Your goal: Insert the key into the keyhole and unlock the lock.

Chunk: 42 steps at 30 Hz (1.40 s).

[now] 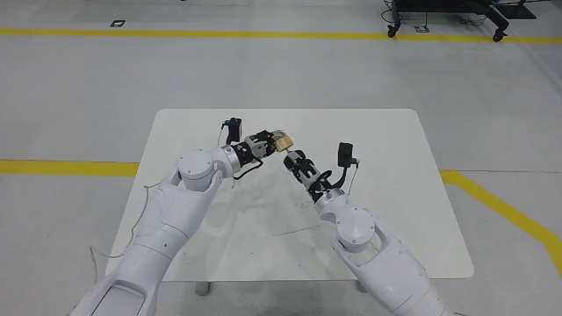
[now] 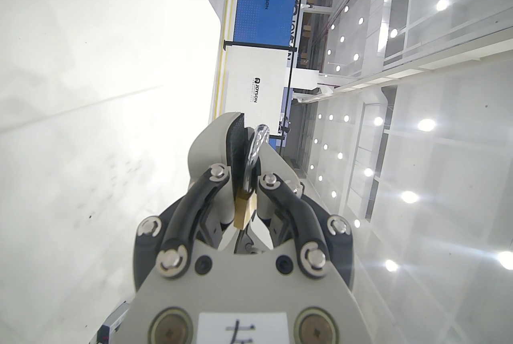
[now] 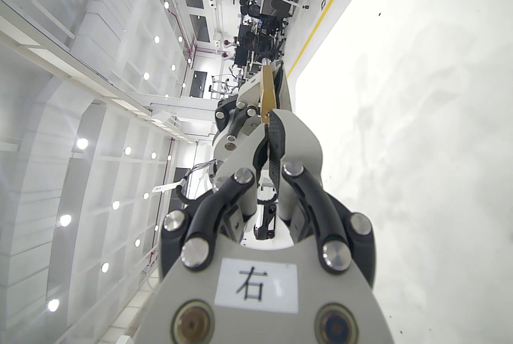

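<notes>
Above the white table (image 1: 386,228) my left gripper (image 1: 270,140) is shut on a brass padlock (image 1: 283,142). In the left wrist view the silver shackle (image 2: 255,151) is pinched between the pads of the left gripper (image 2: 250,133), and the brass body (image 2: 244,209) hangs toward the wrist. My right gripper (image 1: 291,159) is shut, its tips right against the padlock. In the right wrist view the lock body (image 3: 267,91) stands edge-on just beyond the right gripper (image 3: 268,120). A small brass bit of the key (image 3: 264,118) shows at the tips. The rest is hidden between the pads.
Both arms meet above the table's middle, nearer its far edge. Yellow floor lines (image 1: 263,33) run behind the table, and a wheeled black frame (image 1: 448,4) stands far off at the back right.
</notes>
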Tool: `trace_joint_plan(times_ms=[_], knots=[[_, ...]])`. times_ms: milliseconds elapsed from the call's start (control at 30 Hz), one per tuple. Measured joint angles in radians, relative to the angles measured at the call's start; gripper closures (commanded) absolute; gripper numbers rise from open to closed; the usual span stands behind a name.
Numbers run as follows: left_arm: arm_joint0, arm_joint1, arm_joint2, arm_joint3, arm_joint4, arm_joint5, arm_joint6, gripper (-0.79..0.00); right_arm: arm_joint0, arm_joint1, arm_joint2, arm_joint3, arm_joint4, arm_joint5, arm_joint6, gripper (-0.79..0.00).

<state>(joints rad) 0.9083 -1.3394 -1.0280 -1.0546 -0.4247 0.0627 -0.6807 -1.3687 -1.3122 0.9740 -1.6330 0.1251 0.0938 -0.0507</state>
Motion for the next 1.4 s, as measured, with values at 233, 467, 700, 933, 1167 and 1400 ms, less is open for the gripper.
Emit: trace_joint_plan(times_ms=[233,467,700,933,1167,1400], knots=[[-0.002,-0.003,0.004,0.005,0.005,-0.001,-0.012,0.0,0.017,-0.01,0.001,0.019,0.006,0.003,-0.008,0.0],[-0.007,-0.006,0.006,0.015,0.004,-0.004,-0.018,0.0,0.032,-0.021,0.005,0.042,0.017,0.006,-0.02,-0.785],[-0.009,-0.008,0.003,0.023,-0.003,0.003,-0.016,0.0,0.033,-0.023,0.007,0.046,0.014,0.007,-0.016,-0.785],[-0.014,-0.012,0.003,0.034,-0.012,0.012,-0.012,0.0,0.033,-0.023,0.007,0.045,0.015,0.007,-0.017,-0.785],[-0.011,-0.016,-0.001,0.038,-0.026,-0.007,0.001,0.0,0.006,-0.015,0.083,0.038,0.2,-0.053,0.17,-0.625],[0.006,-0.017,-0.022,0.025,-0.069,-0.08,-0.041,0.0,-0.013,0.0,0.186,0.077,0.466,-0.041,0.449,-0.342]])
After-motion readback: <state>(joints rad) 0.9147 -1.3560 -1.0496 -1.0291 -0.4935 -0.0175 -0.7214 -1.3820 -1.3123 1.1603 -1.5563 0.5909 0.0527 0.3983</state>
